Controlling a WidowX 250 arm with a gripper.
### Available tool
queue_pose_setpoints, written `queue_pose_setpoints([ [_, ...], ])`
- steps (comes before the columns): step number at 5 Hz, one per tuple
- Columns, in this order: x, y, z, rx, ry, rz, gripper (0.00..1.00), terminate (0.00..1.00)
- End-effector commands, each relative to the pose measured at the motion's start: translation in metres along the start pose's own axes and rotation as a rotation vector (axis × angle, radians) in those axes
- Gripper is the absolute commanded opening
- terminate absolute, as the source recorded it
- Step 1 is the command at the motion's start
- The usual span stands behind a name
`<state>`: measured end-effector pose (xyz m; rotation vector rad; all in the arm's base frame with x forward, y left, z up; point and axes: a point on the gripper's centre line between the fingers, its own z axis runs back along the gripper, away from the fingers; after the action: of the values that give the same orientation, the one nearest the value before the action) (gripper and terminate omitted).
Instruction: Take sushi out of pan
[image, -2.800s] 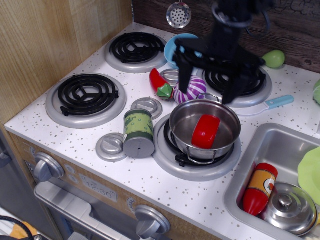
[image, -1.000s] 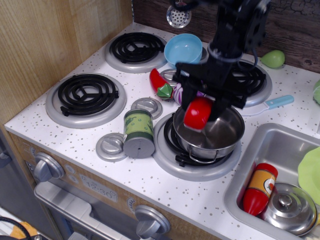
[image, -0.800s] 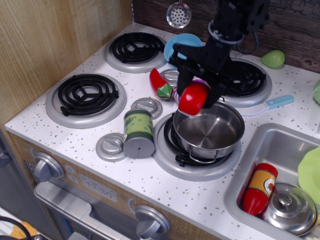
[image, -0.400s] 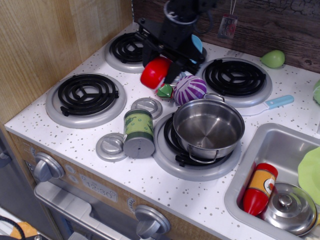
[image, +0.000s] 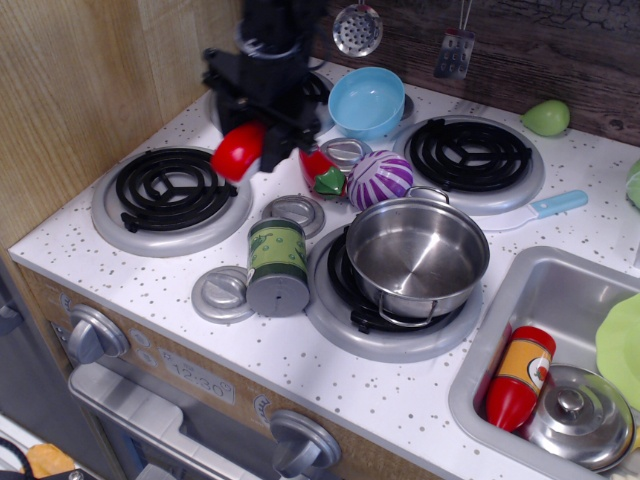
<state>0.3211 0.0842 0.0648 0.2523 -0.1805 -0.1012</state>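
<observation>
The sushi (image: 238, 152) is a glossy red rounded block held in my gripper (image: 243, 150), which is shut on it. It hangs in the air above the right edge of the near left burner (image: 172, 190), well to the left of the pan. The pan (image: 416, 259) is a shiny steel pot with two loop handles on the near right burner, and it stands empty. My black arm comes down from the top over the far left burner.
A green can (image: 277, 266) stands left of the pan. A red pepper (image: 320, 172) and a purple striped ball (image: 380, 180) lie behind it. A light blue bowl (image: 366, 101) sits at the back. The sink (image: 560, 340) holds a red bottle (image: 518, 377) and a steel lid (image: 580, 415).
My gripper closed on the sushi in the pan, lifted it out and carried it left and back. It now hangs over the near left burner. The pan is empty.
</observation>
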Motion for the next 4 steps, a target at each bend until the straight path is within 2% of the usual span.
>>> queue_pose_setpoints([
  [1,-0.009,0.035,-0.007,-0.051,-0.102,-0.031,1.0,0.0],
  [2,-0.01,0.037,-0.018,-0.069,-0.153,-0.026,1.0,0.0],
  [4,-0.01,0.037,-0.018,-0.069,-0.153,-0.026,1.0,0.0],
])
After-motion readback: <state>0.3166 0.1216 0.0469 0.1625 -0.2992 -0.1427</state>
